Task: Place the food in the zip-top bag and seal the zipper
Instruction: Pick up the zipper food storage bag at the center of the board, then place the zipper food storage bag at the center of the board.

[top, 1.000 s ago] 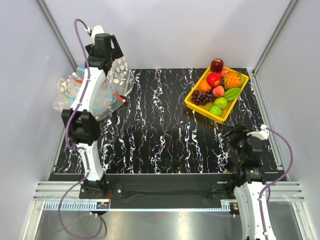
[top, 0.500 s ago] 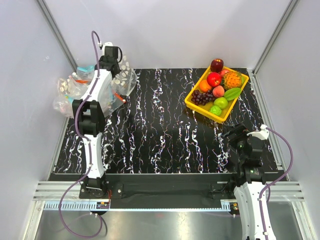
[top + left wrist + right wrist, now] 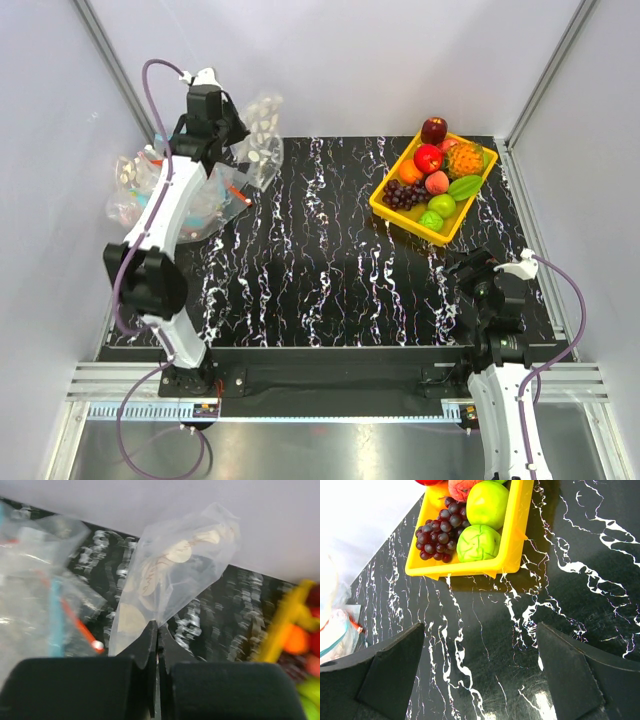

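My left gripper (image 3: 238,135) (image 3: 157,626) is shut on a corner of a clear bag printed with white ovals (image 3: 262,130) (image 3: 180,565), which it holds up over the table's far left. The food lies in the yellow tray (image 3: 385,205) at the far right: a green apple (image 3: 441,205) (image 3: 487,504), a red round fruit (image 3: 428,158), a pink peach (image 3: 436,182) and a small bumpy green one (image 3: 430,220) (image 3: 478,543). My right gripper (image 3: 468,275) (image 3: 480,675) hangs open over bare table, near the tray. I cannot make out the zip-top bag or its zipper among the bags at the left.
A heap of clear bags (image 3: 150,190) lies at the far left edge, some with orange (image 3: 75,622) or blue strips (image 3: 56,615). Grapes (image 3: 437,530), an orange, a pineapple and a dark red apple (image 3: 434,128) share the tray. Pale walls close in the table.
My left gripper went from open to shut, pinching the oval-printed bag, and raised it up and to the right off the heap. The right arm stayed still.
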`<state>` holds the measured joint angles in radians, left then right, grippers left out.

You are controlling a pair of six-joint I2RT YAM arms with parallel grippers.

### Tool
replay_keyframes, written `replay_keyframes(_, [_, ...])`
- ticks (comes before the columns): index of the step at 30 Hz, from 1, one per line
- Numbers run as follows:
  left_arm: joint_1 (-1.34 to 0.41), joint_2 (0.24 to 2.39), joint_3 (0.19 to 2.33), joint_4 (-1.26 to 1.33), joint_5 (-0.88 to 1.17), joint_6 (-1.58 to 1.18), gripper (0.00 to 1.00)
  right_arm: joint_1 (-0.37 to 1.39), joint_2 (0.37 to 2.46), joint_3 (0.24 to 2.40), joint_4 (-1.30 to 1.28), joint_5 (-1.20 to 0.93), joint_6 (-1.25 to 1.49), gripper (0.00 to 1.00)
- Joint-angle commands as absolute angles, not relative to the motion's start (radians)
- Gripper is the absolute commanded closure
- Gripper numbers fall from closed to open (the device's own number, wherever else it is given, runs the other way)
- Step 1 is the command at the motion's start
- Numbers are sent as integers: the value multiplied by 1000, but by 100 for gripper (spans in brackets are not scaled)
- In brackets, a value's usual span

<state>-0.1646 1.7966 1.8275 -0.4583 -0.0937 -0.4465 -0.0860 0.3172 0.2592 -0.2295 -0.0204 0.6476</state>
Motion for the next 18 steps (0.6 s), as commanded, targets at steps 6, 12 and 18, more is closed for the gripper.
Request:
replay_keyframes(6, [-313, 1472, 1448, -224, 210, -669, 100, -84, 321, 261, -190, -34, 630, 0])
replay_keyframes(12, [-397, 1289, 1135, -130, 238, -747, 100, -84, 331, 264, -189, -34, 627, 0])
replay_keyframes(18, [-400, 1200, 1020, -302, 19, -617, 26, -84, 334, 262, -183, -41, 626, 0])
